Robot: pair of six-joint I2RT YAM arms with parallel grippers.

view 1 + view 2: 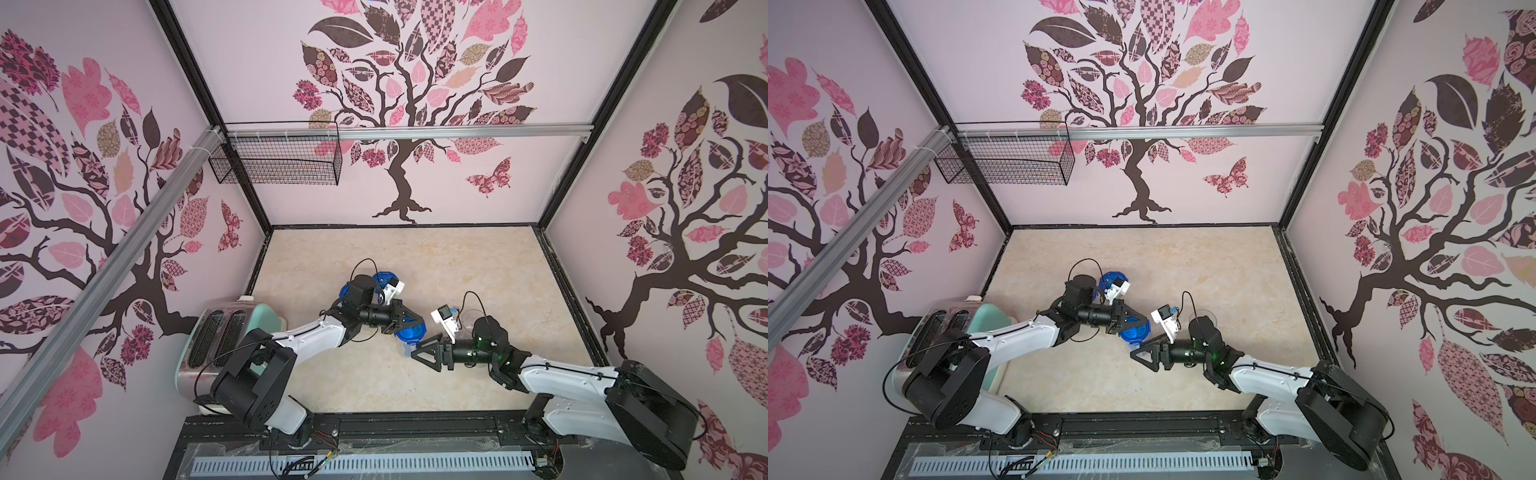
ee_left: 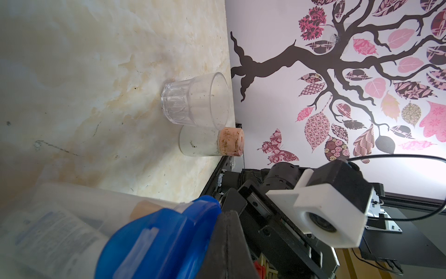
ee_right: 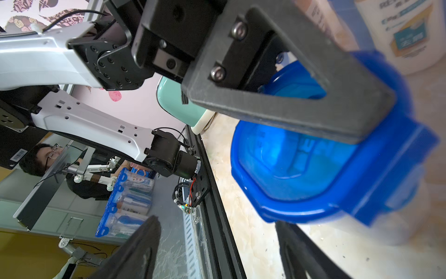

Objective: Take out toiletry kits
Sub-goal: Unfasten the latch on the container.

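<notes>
L gripper [image 1: 419, 322] clamped on blue jar lid [image 1: 411, 333]; R gripper [image 1: 415, 353] open, empty.
Prob best: keep L still, R to lid's near clip [image 1: 409, 342], pry gently.

Printed label on white bottle [image 3: 407, 36] — characters too blurred to read; nothing else legible.

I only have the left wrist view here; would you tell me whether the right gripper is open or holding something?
Observer: The right wrist view shows the right gripper open, with nothing between its fingers, near the blue lid but not touching it.
Operator: Thank you. Is there another blue-lidded jar besides the one in my view?
Observer: Yes, in both top views a second blue lid shows beyond the wrist of the left arm, partly hidden by it.
</notes>
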